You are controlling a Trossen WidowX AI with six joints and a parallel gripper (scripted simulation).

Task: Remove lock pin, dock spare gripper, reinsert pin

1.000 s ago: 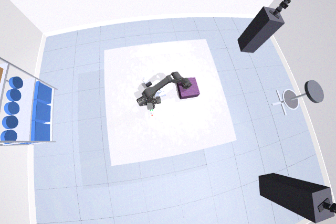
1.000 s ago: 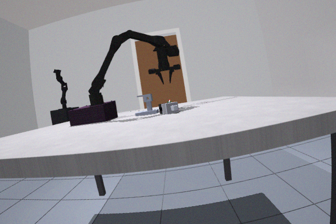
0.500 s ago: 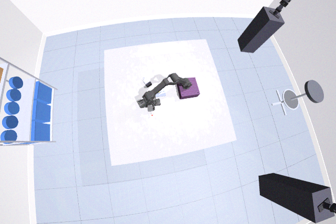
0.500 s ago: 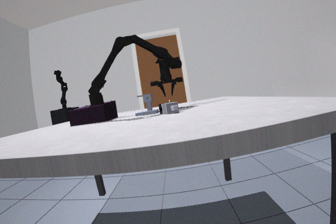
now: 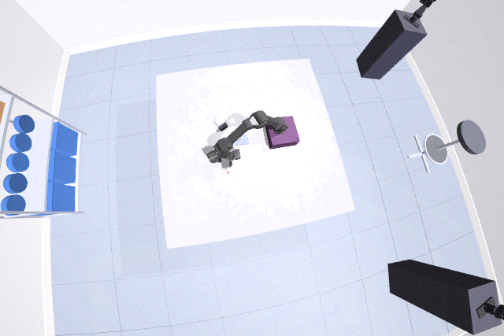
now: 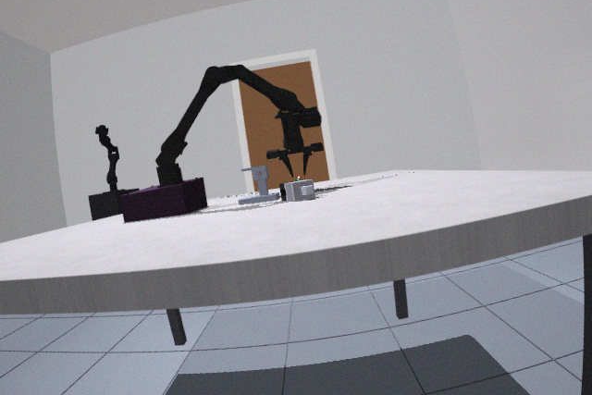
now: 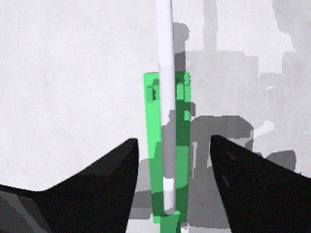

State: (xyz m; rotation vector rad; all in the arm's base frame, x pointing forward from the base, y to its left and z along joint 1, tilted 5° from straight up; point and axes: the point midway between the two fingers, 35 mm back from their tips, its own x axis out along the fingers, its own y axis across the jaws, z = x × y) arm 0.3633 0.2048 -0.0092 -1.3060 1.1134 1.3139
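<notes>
My gripper (image 5: 231, 157) (image 6: 299, 175) (image 7: 174, 146) is open and points down, with nothing between its fingers. In the wrist view its fingertips stand one on each side of the white lock pin (image 7: 165, 49), with a gap on both sides. The pin lies along a green cradle (image 7: 153, 131); its red head (image 5: 227, 172) shows in the top view and is outside the wrist view. The blue-grey mount (image 5: 242, 139) (image 6: 262, 185) stands upright, with no pin visible in its socket. The spare gripper (image 5: 222, 125) (image 6: 300, 190), a grey block with a black part, lies on the table.
The arm's purple base block (image 5: 283, 134) (image 6: 165, 202) stands on the white table (image 5: 260, 202) (image 6: 382, 218). The arm reaches over the mount's area. In the exterior view the spare gripper is in front of the cradle, beside the mount.
</notes>
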